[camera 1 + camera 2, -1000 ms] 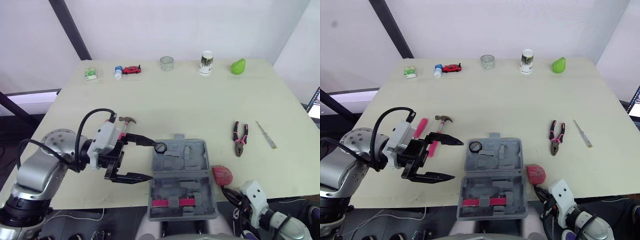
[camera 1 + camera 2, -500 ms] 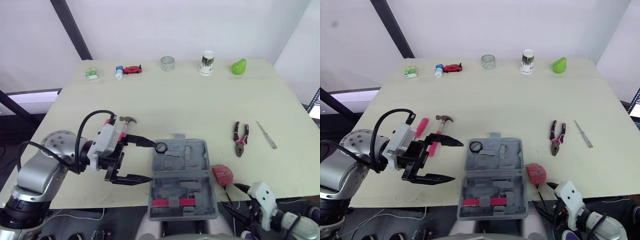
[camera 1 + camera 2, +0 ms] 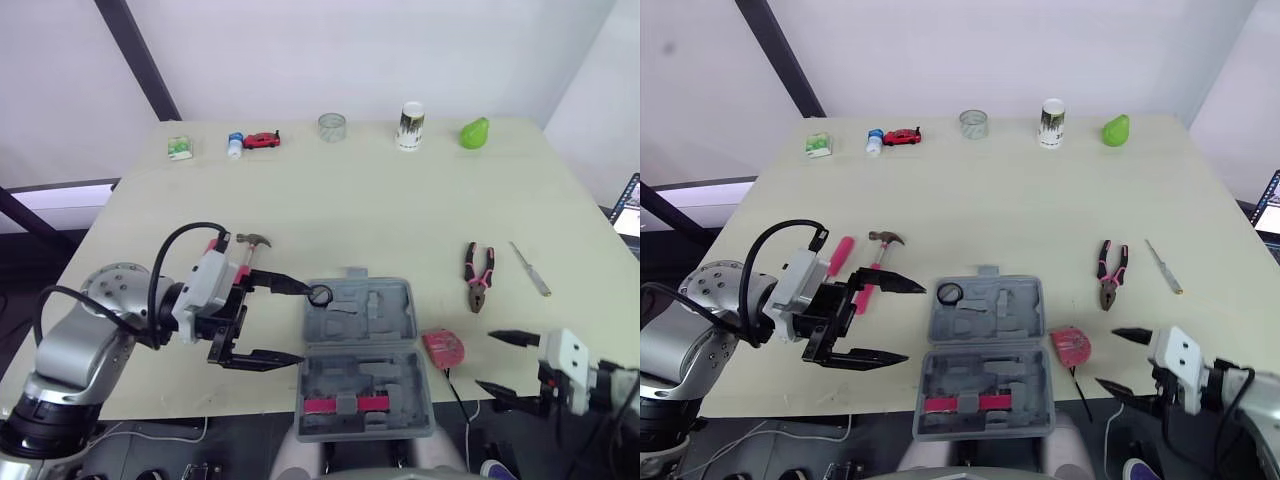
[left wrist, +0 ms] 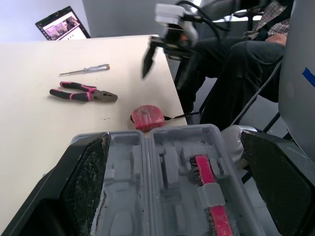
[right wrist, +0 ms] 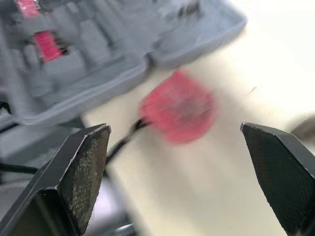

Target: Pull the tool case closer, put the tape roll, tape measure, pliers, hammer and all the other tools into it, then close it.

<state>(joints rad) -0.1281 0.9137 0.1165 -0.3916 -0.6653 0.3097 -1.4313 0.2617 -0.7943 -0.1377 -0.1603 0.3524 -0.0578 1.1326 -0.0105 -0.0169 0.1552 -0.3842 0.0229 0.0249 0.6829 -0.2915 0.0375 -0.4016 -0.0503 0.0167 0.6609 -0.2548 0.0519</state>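
White walls and a dark slanted beam (image 3: 135,55) stand behind the wide pale table (image 3: 400,200), which carries everything. At the middle of its near edge lies the tool case (image 3: 365,350): grey plastic, opened flat, both halves showing moulded recesses, a pink strip in the near half, which reaches past the table's edge. The left gripper (image 3: 300,322) hovers at the case's left side with its two black fingers spread wide. The right gripper (image 3: 485,360) hangs off the near right corner of the table, fingers likewise spread and holding nothing. The hammer (image 3: 875,265), pink-handled with a metal head, lies left of the case, partly behind the left arm. The pliers (image 3: 480,272), pink and black, lie right of the case, well apart from it, with a thin screwdriver (image 3: 532,268) further right. The red tape measure (image 3: 443,346) sits just beside the case's right side, a dark strap trailing toward the table's edge. The tape roll (image 3: 320,294), a small black ring, sits at the case's far left corner. Along the far edge stand a glass jar (image 3: 332,126), a paper cup (image 3: 410,125) and a red toy car (image 3: 262,140).
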